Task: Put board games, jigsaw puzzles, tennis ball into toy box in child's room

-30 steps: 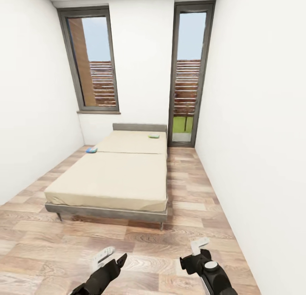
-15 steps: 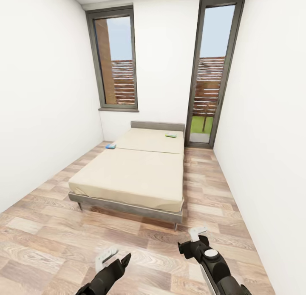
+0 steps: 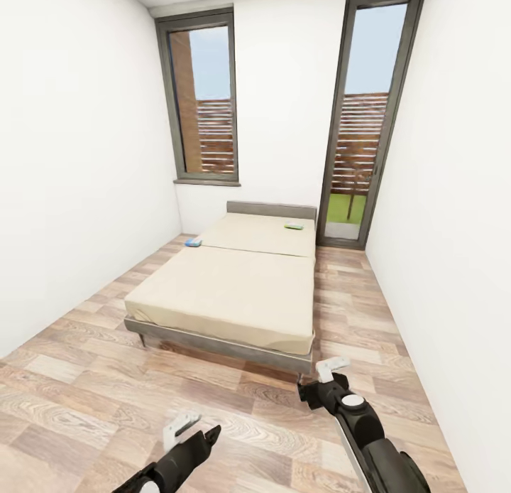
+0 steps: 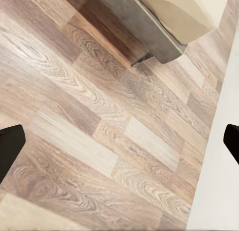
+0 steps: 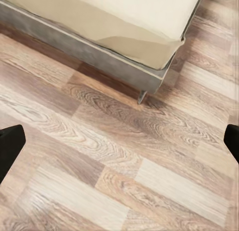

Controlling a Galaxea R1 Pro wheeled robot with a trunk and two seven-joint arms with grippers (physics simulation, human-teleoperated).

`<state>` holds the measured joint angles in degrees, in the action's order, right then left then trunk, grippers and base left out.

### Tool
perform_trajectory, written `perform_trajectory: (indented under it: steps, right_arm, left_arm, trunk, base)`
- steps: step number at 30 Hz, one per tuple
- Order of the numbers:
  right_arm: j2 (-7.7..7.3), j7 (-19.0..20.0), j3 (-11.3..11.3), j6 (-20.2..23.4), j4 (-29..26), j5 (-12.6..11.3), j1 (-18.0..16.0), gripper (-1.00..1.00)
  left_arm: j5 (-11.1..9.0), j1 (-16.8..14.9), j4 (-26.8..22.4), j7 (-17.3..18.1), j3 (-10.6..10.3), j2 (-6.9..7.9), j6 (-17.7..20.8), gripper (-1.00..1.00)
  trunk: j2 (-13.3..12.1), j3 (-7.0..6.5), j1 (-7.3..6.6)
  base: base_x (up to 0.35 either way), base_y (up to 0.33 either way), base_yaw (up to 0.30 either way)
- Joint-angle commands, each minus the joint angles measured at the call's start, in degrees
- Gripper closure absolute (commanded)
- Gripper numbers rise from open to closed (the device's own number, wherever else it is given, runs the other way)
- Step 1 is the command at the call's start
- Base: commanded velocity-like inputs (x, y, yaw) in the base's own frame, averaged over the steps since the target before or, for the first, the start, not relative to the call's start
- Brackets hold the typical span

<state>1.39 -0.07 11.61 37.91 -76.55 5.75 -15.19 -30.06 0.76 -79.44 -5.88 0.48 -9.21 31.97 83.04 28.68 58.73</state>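
Observation:
Across the wooden floor stands the bed (image 3: 234, 283), with a cream mattress and a grey headboard. Two board games lie on it: a small blue one (image 3: 192, 243) at its left edge and a green one (image 3: 294, 226) near the headboard. My left gripper (image 3: 195, 430) and right gripper (image 3: 319, 383) hang low over the floor, short of the bed's foot. Both wrist views show the fingertips wide apart, open, with bare floor between them. The left wrist view catches a bed corner (image 4: 174, 11); the right wrist view has the bed's foot (image 5: 124, 16). The table, toy box, jigsaw puzzles and tennis ball are out of view.
White walls close the narrow room on both sides. A tall window (image 3: 207, 102) and a glass door (image 3: 362, 123) are in the far wall. A strip of floor (image 3: 348, 294) runs along the bed's right side, a wider one (image 3: 106, 315) along its left.
The whole picture has shifted, so the camera has moved: the bed now sits further right and looks a little smaller. My right gripper stands higher in the view.

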Motion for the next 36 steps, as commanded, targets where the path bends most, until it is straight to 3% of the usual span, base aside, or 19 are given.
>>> perform_trajectory:
  steps: [1,4,6,7,9,10,11,12,14,15,16,17,19,20,22,26,31,36]
  right_arm:
    - [0.0,0.01,0.08,0.38,-0.05,0.49,-0.08,-1.0]
    - [-0.09,0.0,-0.94,2.7,1.37,0.36,-2.44,-1.0]
    - [-0.19,-0.01,-3.68,4.29,4.57,0.26,-5.62,-1.0]
    - [-0.19,-0.01,-3.68,4.29,4.57,0.26,-5.62,-1.0]
    - [-0.28,-0.01,-8.2,5.27,8.92,0.19,-9.87,-1.0]
    - [-0.28,-0.01,-8.2,5.27,8.92,0.19,-9.87,-1.0]
    - [-0.31,-0.01,-10.84,5.61,11.24,0.16,-12.03,-1.0]
    - [-0.31,-0.01,-10.84,5.61,11.24,0.16,-12.03,-1.0]
    - [-0.38,-0.02,-16.43,6.1,15.69,0.12,-15.73,-1.0]
    - [-0.38,-0.02,-16.43,6.1,15.69,0.12,-15.73,-1.0]
    - [-0.41,-0.02,-19.02,6.24,17.54,0.1,-17.11,-1.0]
    - [-0.41,-0.02,-19.02,6.24,17.54,0.1,-17.11,-1.0]
    - [-0.41,0.0,-22.85,6.37,20.18,0.07,-19.09,-1.0]
    - [-0.41,0.0,-22.85,6.37,20.18,0.07,-19.09,-1.0]
    - [-0.42,0.16,-24.91,6.29,21.73,0.03,-20.35,-1.0]
    - [-0.42,0.79,-25.42,6.23,22.35,0.0,-21.17,-1.0]
    - [-0.48,3.28,-24.23,6.18,22.52,0.0,-21.87,-1.0]
    - [-0.68,9.26,-23.11,6.15,22.58,0.17,-22.3,-1.0]
  left_arm:
    - [-0.6,-0.03,-0.11,-0.48,0.05,-0.03,0.32,-1.0]
    - [-0.58,-2.44,1.36,-1.99,0.05,-0.06,1.82,-1.0]
    - [-0.56,-5.45,4.1,-3.0,0.05,-0.09,2.79,-1.0]
    - [-0.56,-5.45,4.1,-3.0,0.05,-0.09,2.79,-1.0]
    - [-0.55,-9.02,7.78,-3.73,0.05,-0.13,3.4,-1.0]
    - [-0.55,-9.02,7.78,-3.73,0.05,-0.13,3.4,-1.0]
    - [-0.55,-10.95,9.98,-4.01,0.05,-0.14,3.62,-1.0]
    - [-0.55,-10.95,9.98,-4.01,0.05,-0.14,3.62,-1.0]
    - [-0.51,-14.66,14.47,-4.41,0.02,-0.14,3.94,-1.0]
    - [-0.51,-14.66,14.47,-4.41,0.02,-0.14,3.94,-1.0]
    - [-0.5,-16.36,16.23,-4.55,0.02,-0.14,4.05,-1.0]
    - [-0.5,-16.36,16.23,-4.55,0.02,-0.14,4.05,-1.0]
    - [-0.48,-19.47,18.38,-4.73,0.02,-0.14,4.25,-1.0]
    - [-0.48,-19.47,18.38,-4.73,0.02,-0.14,4.25,-1.0]
    - [-0.5,-22.03,18.54,-4.82,0.01,-0.16,4.42,-1.0]
    - [-0.54,-23.78,17.25,-4.84,-0.09,-0.22,4.54,-1.0]
    - [-0.58,-25.32,14.95,-4.81,-1.01,-0.74,4.71,-1.0]
    - [-0.6,-26.27,13.07,-4.8,-2.62,-0.79,4.85,-1.0]
  trunk:
    - [0.03,0.06,0.0]
    - [0.03,0.07,0.0]
    - [0.03,0.08,0.0]
    - [0.03,0.08,0.0]
    - [0.03,0.08,0.0]
    - [0.03,0.08,0.0]
    - [0.03,0.08,0.0]
    - [0.03,0.08,0.0]
    - [0.03,0.08,0.0]
    - [0.03,0.09,0.0]
    - [0.03,0.09,0.0]
    - [0.03,0.09,0.0]
    - [0.03,0.09,0.0]
    - [0.03,0.09,0.0]
    - [0.03,0.09,0.0]
    - [0.03,0.09,0.0]
    - [0.03,0.09,0.0]
    - [0.03,0.09,0.0]
  base:
    - [0.0,0.0,0.03]
    - [0.0,0.0,0.021]
    - [0.0,0.0,0.014]
    - [0.0,0.0,0.012]
    - [0.0,0.0,0.009]
    - [0.0,0.0,0.008]
    - [0.0,0.0,0.006]
    - [0.0,0.0,0.006]
    - [0.0,0.0,0.005]
    - [0.0,0.0,0.004]
    - [0.0,0.0,0.003]
    - [0.0,0.0,0.003]
    - [0.0,0.0,0.002]
    - [0.0,0.0,0.002]
    - [0.0,0.0,0.001]
    - [0.0,0.0,0.001]
    - [0.0,0.0,0.0]
    - [0.0,0.0,0.0]
